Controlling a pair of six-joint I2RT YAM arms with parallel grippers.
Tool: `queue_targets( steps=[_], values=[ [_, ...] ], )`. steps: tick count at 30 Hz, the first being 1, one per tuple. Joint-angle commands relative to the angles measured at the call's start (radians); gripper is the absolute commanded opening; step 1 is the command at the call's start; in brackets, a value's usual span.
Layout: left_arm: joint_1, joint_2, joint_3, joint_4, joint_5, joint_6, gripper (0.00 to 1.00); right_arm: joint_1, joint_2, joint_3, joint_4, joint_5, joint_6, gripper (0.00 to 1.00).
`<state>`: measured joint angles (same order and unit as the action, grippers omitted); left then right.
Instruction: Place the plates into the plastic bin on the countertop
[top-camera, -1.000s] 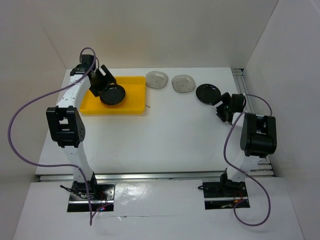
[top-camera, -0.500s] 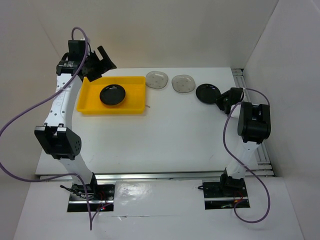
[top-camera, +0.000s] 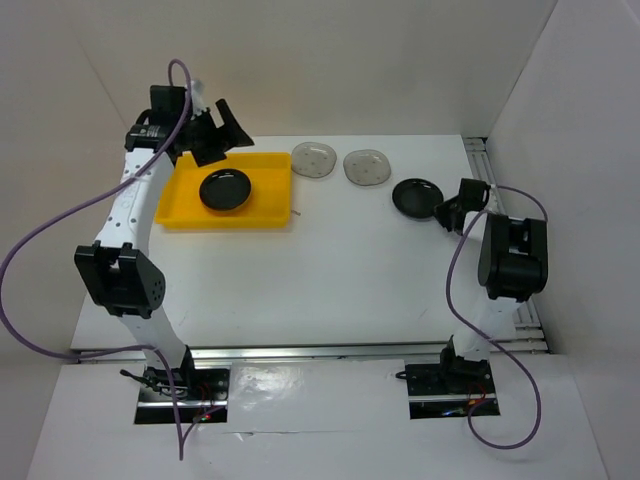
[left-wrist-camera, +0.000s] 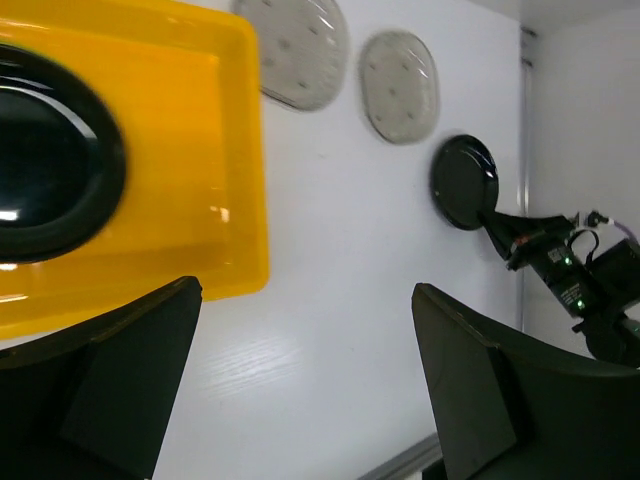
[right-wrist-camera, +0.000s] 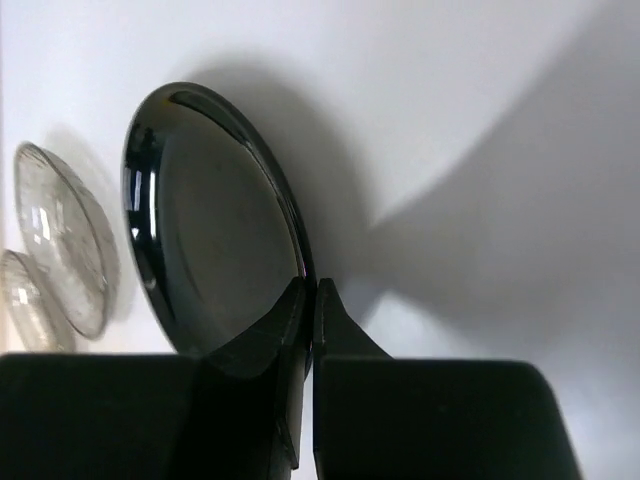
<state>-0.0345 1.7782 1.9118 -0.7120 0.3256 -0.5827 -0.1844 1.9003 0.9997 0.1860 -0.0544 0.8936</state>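
The right gripper (right-wrist-camera: 308, 290) is clenched on the rim of a glossy black plate (right-wrist-camera: 215, 230), its fingers almost meeting across the edge. That plate is at the right side of the desk (top-camera: 330, 270), well apart from the yellow bin (top-camera: 175, 208). The left gripper (top-camera: 222, 132) hangs released and empty above the bin's far wall. Inside the bin one other black plate (top-camera: 225, 189) lies flat near the middle. A grey plate (top-camera: 312, 160) rests just right of the bin, and a second grey plate (top-camera: 366, 166) lies beside it, toward the held plate.
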Motion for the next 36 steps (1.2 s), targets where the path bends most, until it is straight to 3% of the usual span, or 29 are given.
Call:
queue_targets(
  steps=[1, 3, 8, 12, 18, 26, 28, 31, 33, 36],
  values=[
    [-0.095, -0.013, -0.089, 0.181, 0.219, 0.020, 1.00, 0.051, -0.297, -0.084, -0.217, 0.181, -0.033, 0.00],
    [-0.158, -0.028, -0.175, 0.300, 0.294, 0.009, 1.00, 0.085, -0.421, -0.144, -0.186, 0.159, -0.108, 0.00],
    [-0.238, 0.003, -0.211, 0.367, 0.348, -0.014, 1.00, 0.255, -0.625, -0.154, -0.197, 0.013, -0.223, 0.00],
    [-0.278, 0.026, -0.263, 0.452, 0.417, -0.051, 1.00, 0.341, -0.635, -0.181, -0.097, -0.216, -0.223, 0.00],
    [-0.337, 0.073, -0.277, 0.460, 0.386, -0.048, 0.98, 0.451, -0.613, -0.194, 0.015, -0.228, -0.164, 0.00],
    [-0.370, 0.133, -0.243, 0.381, 0.251, -0.003, 0.71, 0.470, -0.633, -0.139, 0.009, -0.208, -0.142, 0.00],
    [-0.380, 0.144, -0.243, 0.365, 0.236, 0.007, 0.53, 0.470, -0.633, -0.130, -0.003, -0.208, -0.151, 0.00],
    [-0.380, 0.135, -0.243, 0.356, 0.225, 0.018, 0.55, 0.470, -0.644, -0.116, -0.069, -0.144, -0.191, 0.00],
    [-0.380, 0.126, -0.232, 0.344, 0.225, 0.018, 0.73, 0.470, -0.658, -0.102, -0.138, -0.047, -0.202, 0.00],
    [-0.380, 0.098, -0.223, 0.344, 0.216, 0.027, 0.86, 0.470, -0.721, -0.122, -0.138, 0.045, -0.214, 0.00]
  ],
)
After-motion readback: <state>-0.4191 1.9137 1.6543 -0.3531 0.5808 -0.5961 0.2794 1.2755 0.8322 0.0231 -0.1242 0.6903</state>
